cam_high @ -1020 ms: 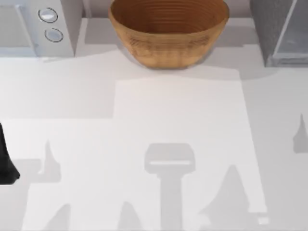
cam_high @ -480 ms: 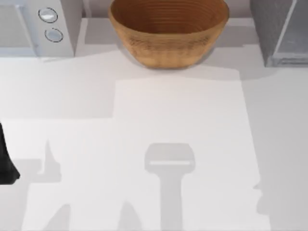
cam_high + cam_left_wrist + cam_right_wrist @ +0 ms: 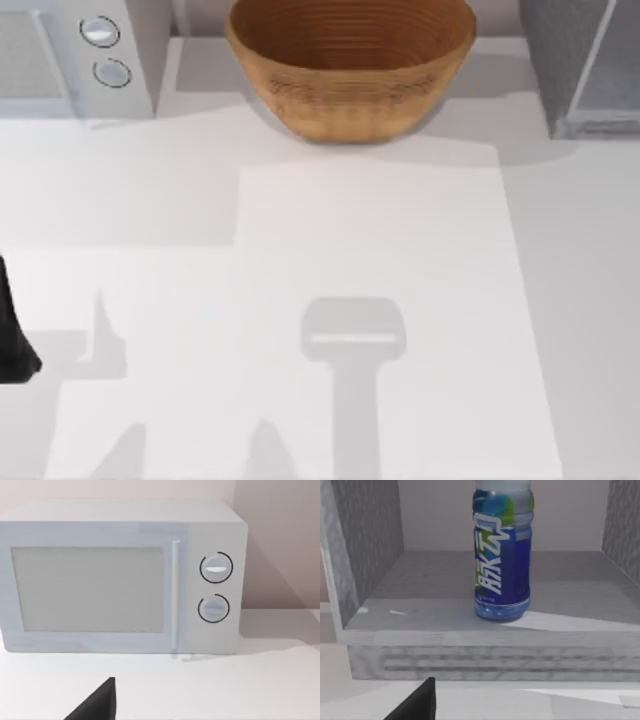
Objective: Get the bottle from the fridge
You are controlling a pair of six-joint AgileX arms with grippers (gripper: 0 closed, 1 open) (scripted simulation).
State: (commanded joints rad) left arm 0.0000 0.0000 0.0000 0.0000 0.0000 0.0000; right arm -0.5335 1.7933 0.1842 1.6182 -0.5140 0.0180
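The right arm's shadow is gone from the table [image 3: 400, 250]; the bottle [image 3: 502, 555] is squared up ahead in the open fridge [image 3: 470, 640]; jaw state cannot be told.

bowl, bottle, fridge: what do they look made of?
Bowl: probably woven wicker or turned wood, matte tan-brown with fine ridged rings inside.
Bottle: likely clear plastic, glossy, with a blue printed label wrap and a see-through base.
Fridge: dark-grey speckled walls, matte, stone-like or textured metal; hard to say which. Its open compartment floor is paler grey.
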